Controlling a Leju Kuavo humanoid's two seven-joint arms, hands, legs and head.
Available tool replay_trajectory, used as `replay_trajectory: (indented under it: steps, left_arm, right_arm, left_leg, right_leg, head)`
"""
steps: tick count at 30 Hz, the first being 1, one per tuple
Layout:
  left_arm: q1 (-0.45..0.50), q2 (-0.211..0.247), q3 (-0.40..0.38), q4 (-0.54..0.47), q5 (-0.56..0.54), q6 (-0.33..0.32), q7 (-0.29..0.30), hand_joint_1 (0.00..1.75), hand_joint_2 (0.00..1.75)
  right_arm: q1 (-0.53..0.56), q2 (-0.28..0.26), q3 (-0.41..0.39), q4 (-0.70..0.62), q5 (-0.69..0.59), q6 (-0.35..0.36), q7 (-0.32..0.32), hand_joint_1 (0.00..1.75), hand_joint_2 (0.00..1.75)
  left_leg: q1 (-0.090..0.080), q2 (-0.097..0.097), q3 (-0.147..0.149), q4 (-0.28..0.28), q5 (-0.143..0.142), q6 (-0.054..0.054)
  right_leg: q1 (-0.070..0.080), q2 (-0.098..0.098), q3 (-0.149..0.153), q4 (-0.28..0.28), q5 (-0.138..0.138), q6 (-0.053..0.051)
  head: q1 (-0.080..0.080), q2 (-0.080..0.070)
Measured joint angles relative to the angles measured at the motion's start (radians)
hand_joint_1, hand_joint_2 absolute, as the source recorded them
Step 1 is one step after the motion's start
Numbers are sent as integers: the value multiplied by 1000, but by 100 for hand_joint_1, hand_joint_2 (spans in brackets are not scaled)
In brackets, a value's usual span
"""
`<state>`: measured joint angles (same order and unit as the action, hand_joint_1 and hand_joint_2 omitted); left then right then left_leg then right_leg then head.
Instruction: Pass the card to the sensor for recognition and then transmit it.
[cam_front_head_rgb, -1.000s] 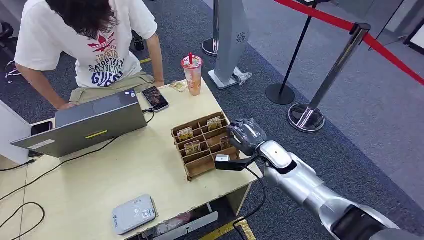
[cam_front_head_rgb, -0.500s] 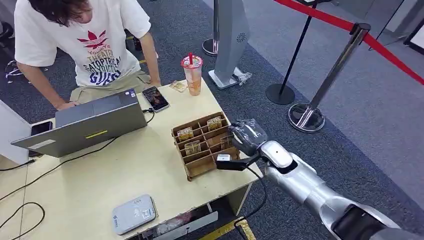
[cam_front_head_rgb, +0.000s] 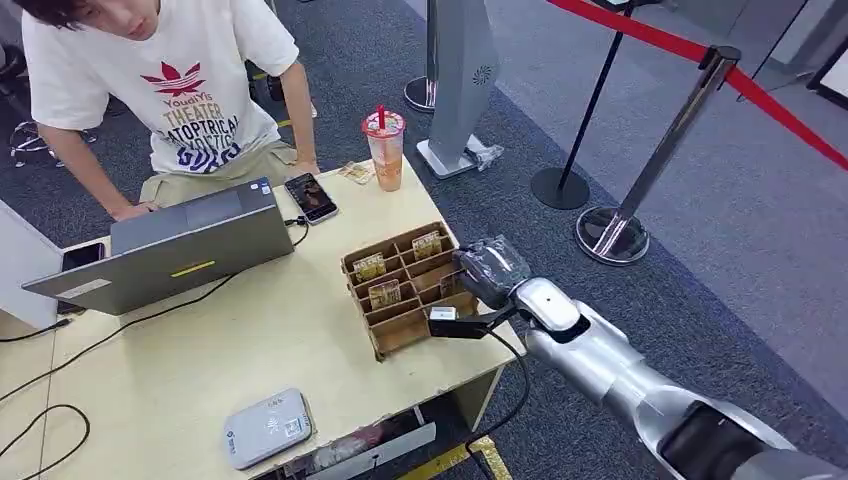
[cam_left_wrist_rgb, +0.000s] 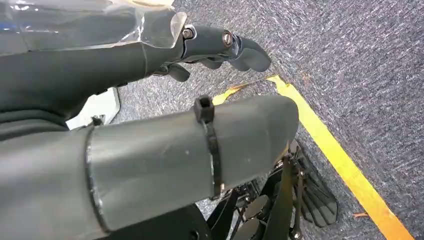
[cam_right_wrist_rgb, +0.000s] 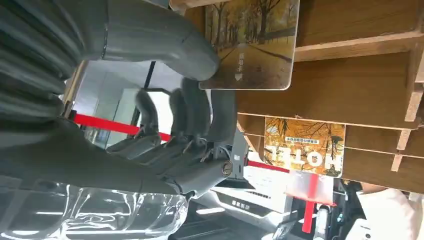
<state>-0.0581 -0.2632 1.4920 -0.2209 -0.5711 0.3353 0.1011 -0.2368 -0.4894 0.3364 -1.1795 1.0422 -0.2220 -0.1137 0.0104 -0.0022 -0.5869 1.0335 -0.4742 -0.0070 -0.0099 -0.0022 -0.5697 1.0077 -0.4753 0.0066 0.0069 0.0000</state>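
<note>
At the table's right edge, the right hand (cam_front_head_rgb: 487, 268) sits over the card rack (cam_front_head_rgb: 405, 290), reaching into its near-right slot. Wrist view shows why: thumb (cam_right_wrist_rgb: 150, 37) lies across the face of a card (cam_right_wrist_rgb: 252, 42) and the dark fingers (cam_right_wrist_rgb: 200, 112) curl in behind it, so the card looks pinched btwn them, edge-on in its slot, prob. for lifting straight up w/o snagging the wood dividers. Can't tell for sure whether the finger pads actually touch the back. A second card (cam_right_wrist_rgb: 305, 145) marked HOTEL stands in the next slot, free. Cards stand upright in separate slots so a hand can get round one at a time. Sensor (cam_front_head_rgb: 268, 427), a grey pad, lies flat near the table's front edge, well apart from the rack, so the card would have to cross the table to reach it. Person (cam_front_head_rgb: 160, 90) leans over the laptop (cam_front_head_rgb: 175, 245) at the far side; cup (cam_front_head_rgb: 385, 148) and phone (cam_front_head_rgb: 311, 197) near them. Left hand (cam_left_wrist_rgb: 150, 145) hangs over the carpet, fingers curled in, holding nothing.
</note>
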Motion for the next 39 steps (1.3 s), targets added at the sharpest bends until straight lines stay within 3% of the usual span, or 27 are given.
replay_trajectory:
  steps: [13, 23, 39]
  left_arm:
    - [0, 0, 0, 0, -1, 0, 0, 0, 0]
    - [0, 1, 0, 0, -3, 0, -1, 0, 0]
    - [1, 1, 0, 0, -3, 0, -10, 0, 0]
  right_arm:
    - [-41, 0, 14, 20, -31, 30, -6, 147, 175]
    - [-144, -14, 37, 64, -131, 108, -58, 145, 175]
    - [-241, -26, 71, 96, -204, 142, -75, 143, 175]
  left_leg:
    - [0, 0, 0, 0, 0, 0]
    - [0, 0, 0, 0, 0, 0]
    - [0, 0, 0, 0, 0, 0]
  right_leg:
    - [0, 0, 0, 0, 0, 0]
    - [0, 0, 0, 0, 0, 0]
    - [0, 0, 0, 0, 0, 0]
  head:
    - [0, 0]
    - [0, 0]
    - [0, 0]
